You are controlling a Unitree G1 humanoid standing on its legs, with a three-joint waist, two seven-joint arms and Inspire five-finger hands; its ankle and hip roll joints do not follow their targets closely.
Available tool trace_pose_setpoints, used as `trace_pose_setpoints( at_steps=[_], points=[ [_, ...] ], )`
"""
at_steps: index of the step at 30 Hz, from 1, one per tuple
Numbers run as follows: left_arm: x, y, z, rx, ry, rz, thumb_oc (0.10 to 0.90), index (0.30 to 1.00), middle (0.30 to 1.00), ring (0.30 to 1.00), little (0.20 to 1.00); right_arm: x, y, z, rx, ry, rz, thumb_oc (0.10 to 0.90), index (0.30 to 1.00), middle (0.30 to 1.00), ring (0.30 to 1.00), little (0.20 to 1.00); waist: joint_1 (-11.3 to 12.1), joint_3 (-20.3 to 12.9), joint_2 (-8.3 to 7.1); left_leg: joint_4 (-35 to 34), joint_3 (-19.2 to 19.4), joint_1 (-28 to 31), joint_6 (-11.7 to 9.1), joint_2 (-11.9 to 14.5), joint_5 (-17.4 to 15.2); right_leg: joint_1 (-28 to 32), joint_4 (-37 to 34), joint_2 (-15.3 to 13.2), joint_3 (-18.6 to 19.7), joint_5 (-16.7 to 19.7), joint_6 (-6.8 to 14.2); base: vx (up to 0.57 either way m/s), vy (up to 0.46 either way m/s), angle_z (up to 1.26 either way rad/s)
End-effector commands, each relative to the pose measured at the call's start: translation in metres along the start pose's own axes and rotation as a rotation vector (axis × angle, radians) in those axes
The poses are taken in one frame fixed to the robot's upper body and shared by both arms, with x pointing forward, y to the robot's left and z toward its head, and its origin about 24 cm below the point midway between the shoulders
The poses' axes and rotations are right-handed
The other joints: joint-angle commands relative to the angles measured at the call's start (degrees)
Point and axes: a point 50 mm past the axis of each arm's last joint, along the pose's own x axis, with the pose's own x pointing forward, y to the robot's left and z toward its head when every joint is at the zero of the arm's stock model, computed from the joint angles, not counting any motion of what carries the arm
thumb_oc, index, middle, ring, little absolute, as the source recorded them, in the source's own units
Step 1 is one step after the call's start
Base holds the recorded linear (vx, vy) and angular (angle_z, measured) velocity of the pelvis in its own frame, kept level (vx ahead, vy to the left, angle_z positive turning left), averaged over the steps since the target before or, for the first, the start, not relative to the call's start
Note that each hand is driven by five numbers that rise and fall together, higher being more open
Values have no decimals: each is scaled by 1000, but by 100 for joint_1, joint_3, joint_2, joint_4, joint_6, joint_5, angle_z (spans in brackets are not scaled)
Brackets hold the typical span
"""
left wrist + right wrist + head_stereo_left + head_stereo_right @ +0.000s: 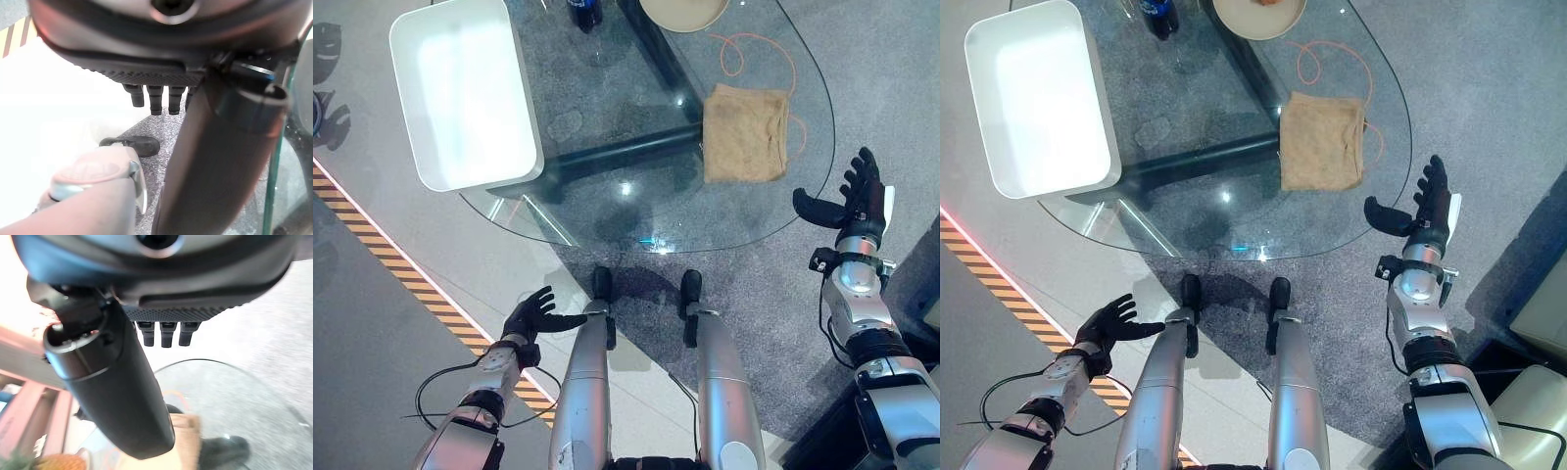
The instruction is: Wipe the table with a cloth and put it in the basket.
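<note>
Grey speckled floor is seen through a round glass table (607,211) filling the upper middle of the head views, with a tan cloth (745,133) lying flat near its right edge, an orange cord (759,47) looped just beside it, a bottle (584,12) and a shallow bowl (683,12) at the top edge. A white basket (460,93) is set on the table's upper left, well apart from the cloth. The right hand (857,201) is held off the table's right rim with fingers spread and nothing in it, while the left hand (536,315) hangs open and empty at lower left, above a striped floor tape (391,259).

glossy glass table (607,117), matt tan cloth (744,132)
</note>
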Motion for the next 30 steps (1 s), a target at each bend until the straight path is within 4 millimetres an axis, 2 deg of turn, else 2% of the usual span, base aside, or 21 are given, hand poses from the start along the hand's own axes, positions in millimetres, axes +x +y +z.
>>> trace_pose_setpoints(
  at_steps=[1, 7, 19, 25, 30],
  points=[
    [-11, 20, -16, -79, 10, 60, 800, 900, 900, 900, 900, 18, -24, 64, -118, -339, -80, 800, 900, 900, 900, 900, -84, -112, 16, 5, 268, 114, 286, -267, -111, 58, 64, 147, -341, 84, -67, 0, 0, 0],
    [-10, 19, -14, -161, -7, 69, 800, 900, 900, 900, 900, 28, -10, 95, -196, -443, -46, 800, 900, 900, 900, 900, -13, -112, 16, -58, 213, 92, 281, -312, -98, 45, 13, 166, -374, 59, -86, 0, 0, 0],
    [-7, 12, -8, -210, -25, 47, 800, 900, 900, 900, 900, 45, 16, 132, -427, -544, -3, 800, 900, 900, 900, 900, 189, -112, 82, -91, 109, 17, 322, -411, -70, -12, 14, 197, -439, 13, -137, 0, 0, 0],
    [-6, 10, -7, -213, -22, 40, 800, 900, 900, 900, 900, 50, 24, 137, -498, -532, 27, 800, 900, 900, 900, 900, 249, -112, 113, -113, 85, 24, 327, -436, -58, -9, 21, 213, -460, -10, -154, 10, 5, 3],
    [-5, 9, -5, -215, -25, 37, 800, 900, 900, 900, 900, 52, 24, 124, -536, -465, 45, 800, 900, 900, 900, 900, 278, -112, 129, -83, 77, -8, 345, -440, -70, -52, 104, 217, -482, -55, -173, 2, 0, 1]
  ],
)
